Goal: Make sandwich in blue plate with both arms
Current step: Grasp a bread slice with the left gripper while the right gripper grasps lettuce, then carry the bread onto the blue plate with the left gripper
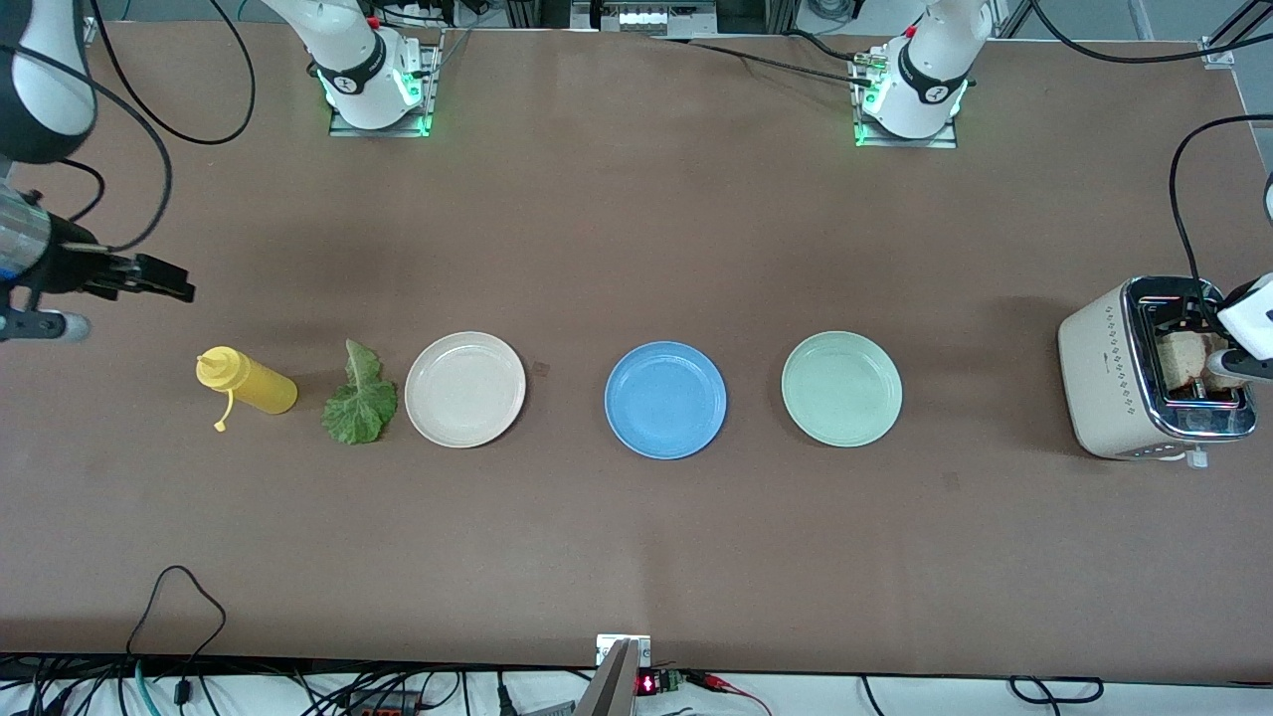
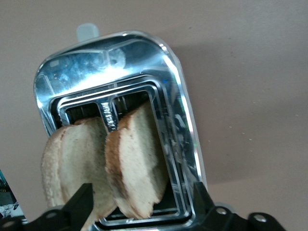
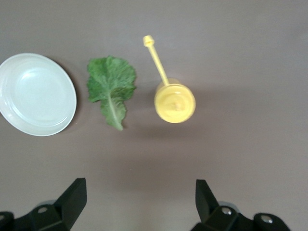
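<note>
The blue plate point(image 1: 664, 400) lies bare at the table's middle. Two slices of toast point(image 2: 137, 161) stand up out of the toaster point(image 1: 1154, 370) at the left arm's end; they also show in the front view point(image 1: 1188, 356). My left gripper point(image 2: 142, 202) is open over the toaster's slots, with its fingers on either side of one slice and not closed on it; it shows at the edge of the front view point(image 1: 1238, 360). The lettuce leaf point(image 1: 359, 396) lies flat beside the cream plate. My right gripper point(image 1: 159, 280) is open and empty above the table by the yellow bottle point(image 3: 174, 102); the lettuce point(image 3: 111, 89) shows below it.
A cream-white plate point(image 1: 464, 389) lies between the lettuce and the blue plate. A pale green plate point(image 1: 841, 389) lies between the blue plate and the toaster. The yellow squeeze bottle point(image 1: 246, 382) stands upright at the right arm's end. Cables hang over the table's near edge.
</note>
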### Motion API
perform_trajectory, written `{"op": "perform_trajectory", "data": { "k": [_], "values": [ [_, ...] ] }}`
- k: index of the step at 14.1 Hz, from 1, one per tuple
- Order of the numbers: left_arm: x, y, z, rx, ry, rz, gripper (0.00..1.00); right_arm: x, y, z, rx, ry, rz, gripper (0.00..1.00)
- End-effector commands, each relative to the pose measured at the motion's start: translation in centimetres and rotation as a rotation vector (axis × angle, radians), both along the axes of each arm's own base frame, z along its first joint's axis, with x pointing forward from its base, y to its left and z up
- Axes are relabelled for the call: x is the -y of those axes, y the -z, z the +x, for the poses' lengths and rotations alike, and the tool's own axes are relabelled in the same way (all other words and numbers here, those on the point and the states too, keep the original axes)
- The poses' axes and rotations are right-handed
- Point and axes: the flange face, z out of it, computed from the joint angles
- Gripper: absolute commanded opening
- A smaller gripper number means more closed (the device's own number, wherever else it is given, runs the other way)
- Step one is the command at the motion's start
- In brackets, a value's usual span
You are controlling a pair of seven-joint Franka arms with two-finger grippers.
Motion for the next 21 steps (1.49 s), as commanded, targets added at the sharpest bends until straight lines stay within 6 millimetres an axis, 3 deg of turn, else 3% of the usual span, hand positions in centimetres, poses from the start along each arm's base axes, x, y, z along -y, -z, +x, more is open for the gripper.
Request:
{"op": "perform_trajectory", "data": {
  "k": [1,2,3,4,7,8,10,14,16,19,21],
  "values": [
    [-0.3,0.2,0.0,0.003,0.026,-0.002,0.5,-4.4,3.8,1.6,-0.03,-0.04,0.002,1.0],
    [-0.3,0.4,0.0,-0.006,0.025,-0.005,0.24,-5.7,5.4,2.2,-0.033,-0.041,-0.004,1.0],
    [-0.2,0.8,0.0,-0.01,0.021,-0.008,0.09,-6.5,6.7,2.6,-0.03,-0.053,-0.006,1.0],
    [-0.5,0.8,0.0,-0.007,0.021,-0.008,0.02,-7.1,8.0,3.0,-0.036,-0.062,-0.008,1.0],
    [-0.7,0.7,0.3,0.006,0.01,-0.018,0.01,-8.5,12.0,3.5,-0.037,-0.097,-0.012,1.0],
    [-0.6,0.0,0.3,0.014,0.011,-0.013,0.01,-8.5,13.2,3.5,-0.034,-0.103,-0.012,1.0],
    [0.5,-3.6,1.0,0.064,0.031,0.005,0.01,-8.6,16.3,3.2,-0.031,-0.113,-0.013,1.0],
    [6.0,-11.2,2.7,0.034,0.105,-0.011,0.01,-9.9,22.2,1.2,0.017,-0.142,-0.016,1.0],
    [11.0,-14.0,3.5,0.003,0.168,-0.044,0.01,-10.6,25.3,-0.3,0.031,-0.159,-0.02,1.0],
    [17.8,-14.0,3.7,-0.04,0.269,-0.082,0.01,-11.2,27.8,-0.3,0.033,-0.171,-0.025,1.0],
    [22.2,-11.9,3.7,-0.117,0.323,-0.153,0.02,-11.1,29.5,-0.2,0.049,-0.172,-0.027,1.0]
  ]
}}
